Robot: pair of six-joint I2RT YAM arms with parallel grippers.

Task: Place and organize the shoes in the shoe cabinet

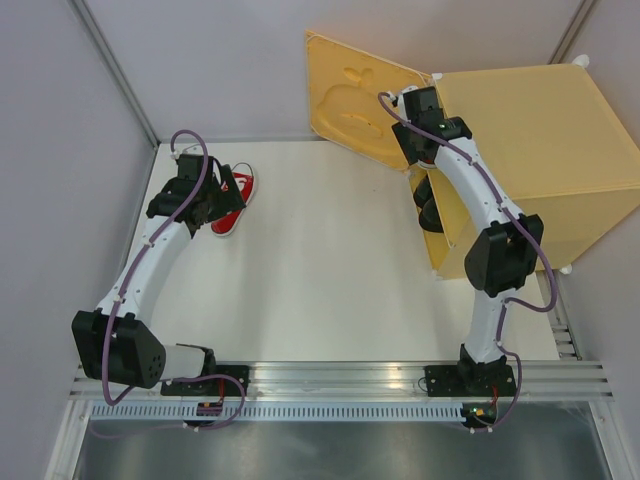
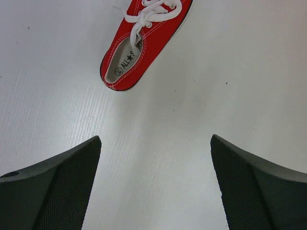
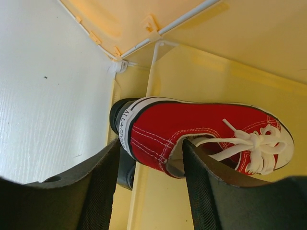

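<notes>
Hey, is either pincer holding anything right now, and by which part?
Left pincer holds nothing. Right pincer straddles the heel rim of the red sneaker inside the cabinet, one finger in the shoe's mouth; whether it grips cannot be told.

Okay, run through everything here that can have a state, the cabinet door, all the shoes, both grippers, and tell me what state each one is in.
Cabinet door: swung open.
Sneaker on the table: upright on its sole, untouched.
Sneaker in the cabinet: inside, heel end towards the opening.
Black shoes: inside too, mostly hidden.
Left gripper: open, empty, above the table.
Right gripper: straddling that sneaker's heel collar, grip unclear.
</notes>
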